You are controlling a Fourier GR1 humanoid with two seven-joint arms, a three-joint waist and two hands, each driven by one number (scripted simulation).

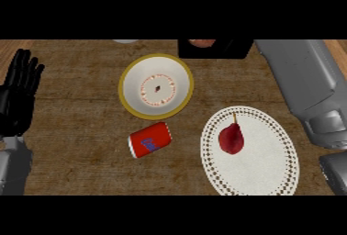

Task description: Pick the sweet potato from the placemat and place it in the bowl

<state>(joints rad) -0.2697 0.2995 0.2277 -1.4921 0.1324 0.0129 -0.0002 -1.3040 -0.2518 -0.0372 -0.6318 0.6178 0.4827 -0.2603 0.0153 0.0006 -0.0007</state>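
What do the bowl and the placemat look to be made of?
Bowl: probably glazed ceramic, smooth white inside with a yellow rim. Placemat: likely white lace or paper, matte, with a perforated border; which one is unclear.

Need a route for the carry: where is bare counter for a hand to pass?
Bare counter lies between the left hand and the bowl, and below the can left of the placemat. Crowded: the gap among bowl, can and placemat, and the right forearm beside the placemat.
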